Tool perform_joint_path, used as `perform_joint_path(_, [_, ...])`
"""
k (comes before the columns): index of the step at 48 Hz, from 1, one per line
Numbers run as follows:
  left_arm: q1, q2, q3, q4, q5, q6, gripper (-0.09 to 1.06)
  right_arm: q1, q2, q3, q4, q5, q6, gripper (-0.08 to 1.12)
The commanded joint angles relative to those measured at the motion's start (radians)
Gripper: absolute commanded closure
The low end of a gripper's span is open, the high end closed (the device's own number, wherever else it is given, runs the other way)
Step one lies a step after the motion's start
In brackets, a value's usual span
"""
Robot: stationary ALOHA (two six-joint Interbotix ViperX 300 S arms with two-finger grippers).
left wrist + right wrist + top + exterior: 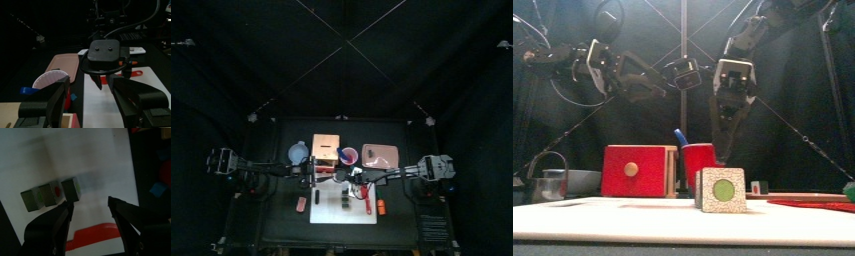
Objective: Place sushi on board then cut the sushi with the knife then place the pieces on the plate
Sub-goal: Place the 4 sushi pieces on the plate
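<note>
A black worktop [278,225] sits inside black curtains, with a white cutting board [329,212] lying near its front edge. Along the back of the board stand a blue-grey bowl [587,181], a wooden box [637,172] with a red drawer front, and a red cup [700,165] holding a blue knife [681,136]. A pink tray [378,155] lies at the right. The sushi roll [720,190] rests on the board: a row of dark blocks, its end face pale and speckled with a green oval centre. A red knife [100,235] lies on the board near it. The right gripper [727,150] hangs just above the roll, jaws apart. The left gripper [90,84] is held higher to the left, jaws also apart.
</note>
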Motion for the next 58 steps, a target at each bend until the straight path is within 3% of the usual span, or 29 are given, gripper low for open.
perform_joint_path(1, [0.005, -0.014, 0.006, -0.029, -0.012, 0.003, 0.04, 0.008, -0.015, -0.023, 0.011, -0.028, -0.008, 0.15])
perform_joint_path(7, [0.020, -0.014, 0.018, -0.043, -0.012, 0.003, 0.04, 0.014, -0.015, -0.025, 0.012, -0.040, -0.006, 0.15])
perform_joint_path(17, [0.054, -0.014, 0.026, -0.040, -0.012, 0.005, 0.04, 0.043, -0.002, -0.028, 0.040, -0.055, -0.006, 0.15])
perform_joint_path(34, [0.064, -0.014, 0.044, -0.043, -0.012, 0.003, 0.04, 0.054, 0.049, -0.029, 0.044, -0.081, -0.008, 0.16])
perform_joint_path(38, [0.064, -0.015, 0.044, -0.041, -0.012, 0.003, 0.04, 0.054, 0.060, -0.028, 0.041, -0.092, -0.008, 0.20])
perform_joint_path(49, [0.064, -0.014, 0.046, -0.041, -0.012, 0.003, 0.04, 0.049, 0.071, -0.018, 0.048, -0.098, 0.005, 0.48])
perform_joint_path(58, [0.063, -0.015, 0.051, -0.043, -0.012, 0.002, 0.04, 0.020, -0.037, 0.075, 0.071, -0.074, 0.071, 0.49])
